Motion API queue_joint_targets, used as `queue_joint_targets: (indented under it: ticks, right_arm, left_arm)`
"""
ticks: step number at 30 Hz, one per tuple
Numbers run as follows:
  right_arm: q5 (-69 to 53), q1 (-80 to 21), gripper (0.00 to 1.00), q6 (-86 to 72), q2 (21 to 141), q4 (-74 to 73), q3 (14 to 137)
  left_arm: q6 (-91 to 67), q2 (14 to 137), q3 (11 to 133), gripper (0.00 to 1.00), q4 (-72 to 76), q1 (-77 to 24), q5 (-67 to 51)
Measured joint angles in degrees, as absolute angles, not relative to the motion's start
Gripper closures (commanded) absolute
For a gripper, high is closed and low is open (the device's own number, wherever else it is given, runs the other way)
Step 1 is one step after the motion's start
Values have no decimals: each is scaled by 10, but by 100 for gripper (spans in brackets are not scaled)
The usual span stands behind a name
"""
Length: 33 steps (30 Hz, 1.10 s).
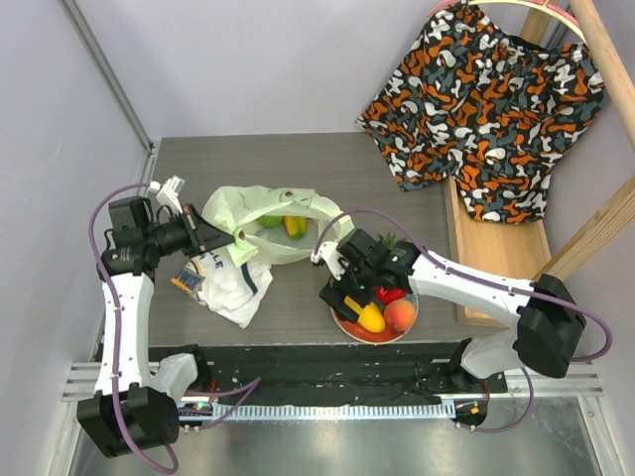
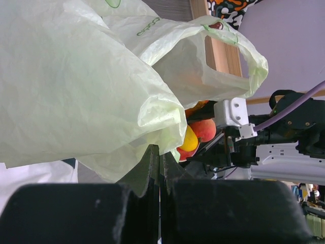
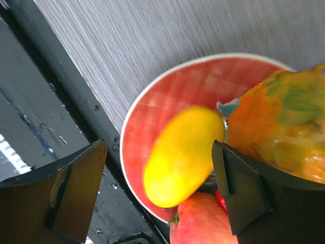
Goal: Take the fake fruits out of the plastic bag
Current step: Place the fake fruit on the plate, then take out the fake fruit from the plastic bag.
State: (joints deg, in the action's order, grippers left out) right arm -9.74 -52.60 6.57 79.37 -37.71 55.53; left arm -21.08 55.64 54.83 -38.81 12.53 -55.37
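The pale-green plastic bag (image 1: 260, 210) lies open at the table's middle left. A green lime (image 1: 270, 221) and an orange-green fruit (image 1: 295, 226) show inside it. My left gripper (image 1: 235, 239) is shut on the bag's near edge; in the left wrist view the jaws (image 2: 160, 155) pinch the crinkled bag (image 2: 76, 86). My right gripper (image 1: 349, 297) hangs open over the red plate (image 1: 347, 324). In the right wrist view a yellow fruit (image 3: 183, 152) lies blurred between the open fingers (image 3: 81, 188) on the plate (image 3: 152, 101), beside an orange-green fruit (image 3: 284, 122) and a peach-red fruit (image 3: 203, 226).
A white printed T-shirt (image 1: 233, 285) lies under the bag's near side. A wooden rack (image 1: 496, 258) with a patterned cloth (image 1: 486, 99) stands at the right. A black rail (image 1: 317, 362) runs along the table's front edge. Grey walls close the left and back.
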Motion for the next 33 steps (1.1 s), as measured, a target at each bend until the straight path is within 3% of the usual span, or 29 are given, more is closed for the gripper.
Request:
queue_joint_targets:
  ticks: [5, 12, 19, 24, 27, 33]
  right_arm:
    - [-105, -526, 9, 68, 799, -395, 597]
    - [-130, -520, 27, 103, 823, -477, 729]
    - [-147, -459, 37, 161, 821, -524, 789]
    - [-176, -451, 50, 183, 830, -505, 865]
    - [-184, -456, 59, 182, 877, -475, 946]
    - [-204, -463, 63, 161, 990, -426, 1008]
  left_arm:
    - [-211, 561, 548, 100, -388, 125, -556]
    - [-213, 569, 549, 100, -388, 126, -566]
    - [-205, 588, 599, 100, -406, 126, -574]
    - [-171, 598, 638, 100, -465, 126, -575]
    - [-175, 595, 637, 100, -491, 126, -581]
    - [-174, 578, 636, 100, -521, 126, -599]
